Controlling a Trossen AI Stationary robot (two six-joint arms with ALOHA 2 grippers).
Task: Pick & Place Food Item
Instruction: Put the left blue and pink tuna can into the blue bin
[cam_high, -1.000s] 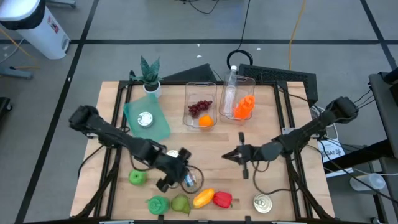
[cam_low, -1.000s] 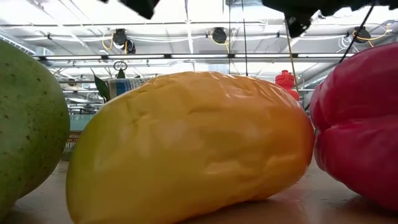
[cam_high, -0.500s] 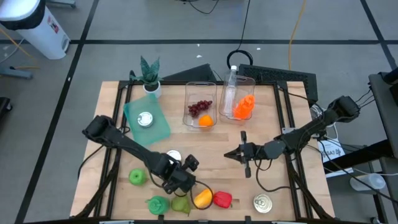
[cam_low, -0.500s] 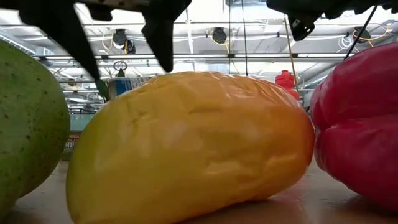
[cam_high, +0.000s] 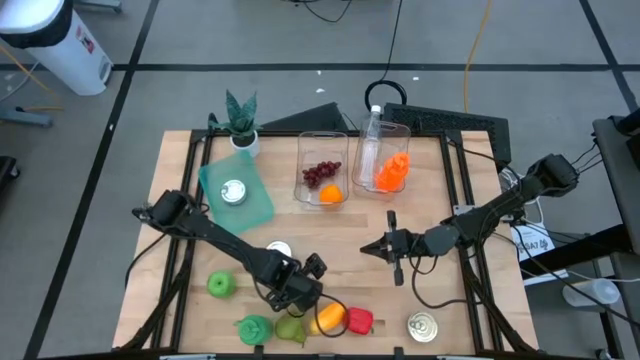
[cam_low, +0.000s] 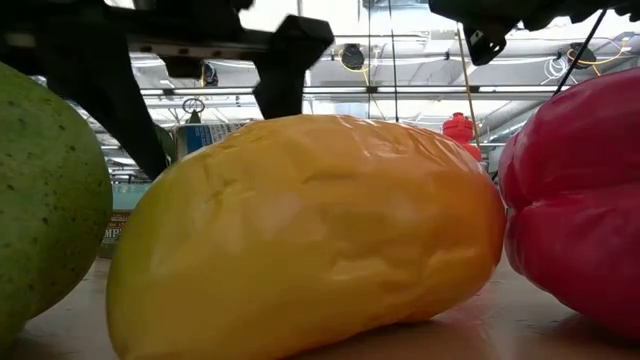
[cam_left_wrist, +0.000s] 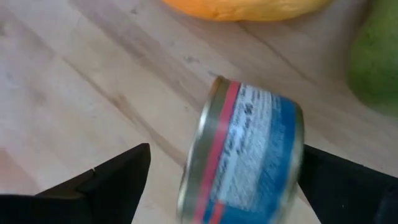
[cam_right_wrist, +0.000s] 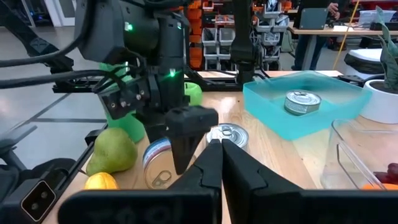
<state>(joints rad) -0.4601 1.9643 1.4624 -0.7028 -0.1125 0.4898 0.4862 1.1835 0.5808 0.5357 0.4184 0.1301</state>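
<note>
A tin can (cam_left_wrist: 249, 162) with a blue and red label lies on its side on the wooden table (cam_high: 440, 200), just behind the yellow fruit (cam_high: 328, 318). My left gripper (cam_left_wrist: 233, 186) is open and points steeply down over it, one finger on each side of the can; I cannot tell whether either finger touches it. The right wrist view shows the can (cam_right_wrist: 158, 163) below the left gripper's fingers (cam_right_wrist: 186, 134). My right gripper (cam_high: 365, 250) is shut and held level above mid-table, holding nothing.
Along the near edge lie a green pear (cam_high: 290, 328), a red pepper (cam_high: 358, 321), a green item (cam_high: 254, 328) and an apple (cam_high: 220, 286). An upright can (cam_high: 279, 250), another can (cam_high: 424, 327), a teal tray (cam_high: 250, 205) and two clear bins (cam_high: 323, 150) stand around.
My left gripper has come down and toward the table's near edge, rolling as it went, until its fingers straddle the lying can behind the yellow fruit. Its fingers stand wider apart than before. The can and the fruit have kept their places.
</note>
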